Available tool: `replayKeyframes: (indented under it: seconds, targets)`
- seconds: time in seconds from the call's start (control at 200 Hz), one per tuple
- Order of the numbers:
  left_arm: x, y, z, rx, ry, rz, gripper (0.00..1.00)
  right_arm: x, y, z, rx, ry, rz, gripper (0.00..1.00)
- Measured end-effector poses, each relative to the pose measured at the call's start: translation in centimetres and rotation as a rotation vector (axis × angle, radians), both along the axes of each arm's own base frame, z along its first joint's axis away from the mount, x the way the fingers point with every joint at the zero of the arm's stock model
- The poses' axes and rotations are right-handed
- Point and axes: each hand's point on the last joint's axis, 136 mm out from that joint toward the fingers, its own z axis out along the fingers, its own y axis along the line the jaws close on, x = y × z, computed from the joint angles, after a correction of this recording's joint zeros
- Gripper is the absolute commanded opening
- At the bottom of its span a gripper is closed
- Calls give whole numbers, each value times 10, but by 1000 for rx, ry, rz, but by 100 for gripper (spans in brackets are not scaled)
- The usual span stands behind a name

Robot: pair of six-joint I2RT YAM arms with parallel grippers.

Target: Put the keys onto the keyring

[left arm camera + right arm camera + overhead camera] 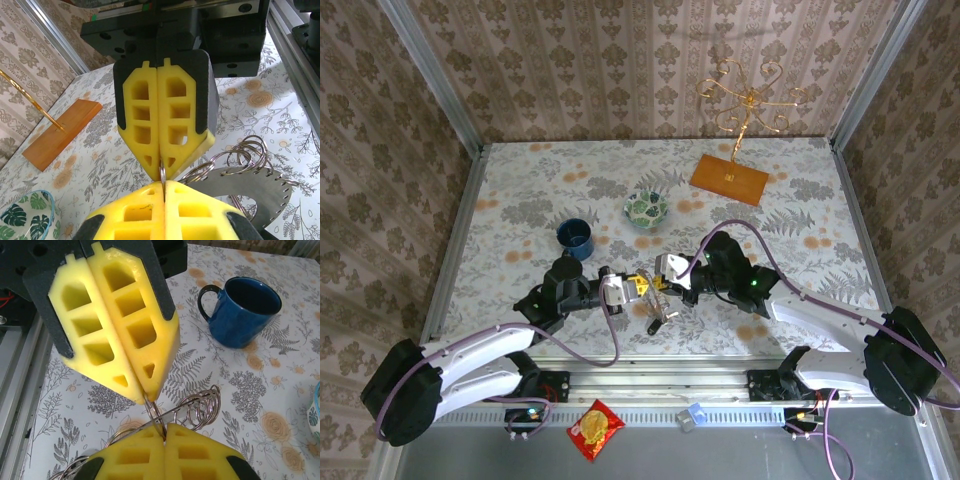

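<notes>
Two arms: black-and-white robot arms reach in from the near edge of a floral-print table and meet tip to tip just near of its centre.
Left gripper: the left gripper, padded in yellow foam, has its fingers pressed flat together, clamped on a thin wire loop.
Right gripper: the right gripper comes in from the right with its fingers likewise closed, pinching the same thin wire loop from the opposite side. The two sets of tips almost touch.
Keyring: the large flat grey metal keyring, with small holes along its edge, sits just right of the pinch point in the left wrist view. It is joined to a bunch of coiled split rings.
Keyring, from above: the metal cluster shows just near of the two gripper tips. It hangs from the grippers above the cloth.
Keys: too small to pick out among the metal.
Mug: a glazed blue ceramic mug stands upright to the far left of the grippers, apart from them.
Bowl: a green leaf-patterned bowl sits farther back, right of the mug.
Stand: a curled gold wire stand rises from an orange wooden base at the far right.
Near ledge: a red snack packet lies between the arm bases, in front of the table.
</notes>
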Motion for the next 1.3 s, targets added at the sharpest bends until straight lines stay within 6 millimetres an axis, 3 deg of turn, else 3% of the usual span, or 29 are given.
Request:
replayKeyframes:
  seconds: [0.15, 0.46, 0.565, 0.695, 0.795, 0.875, 0.945, 1.3]
  targets:
    - [1, 0, -2, 3, 7, 5, 9, -2, -1, -2, -9, 10, 7, 0]
    - [2, -2, -13, 30, 31, 3, 14, -9, 4, 9, -37, 13, 46, 0]
    - [2, -2, -13, 30, 32, 3, 11, -10, 5, 9, -47, 14, 54, 0]
    - [2, -1, -14, 37, 35, 6, 0, -10, 5, 8, -63, 17, 58, 0]
    - [3, -1, -14, 37, 34, 14, 0, -8, 5, 7, -72, 15, 52, 0]
    - [4, -1, -14, 38, 33, 17, 0, -7, 4, 7, -76, 13, 44, 21]
    - [4, 0, -13, 36, 29, 21, 0, -6, 2, 9, -72, 9, 25, 28]
    - [8, 4, -1, 13, -2, 65, 0, 10, -45, 29, 36, 10, -300, 31]
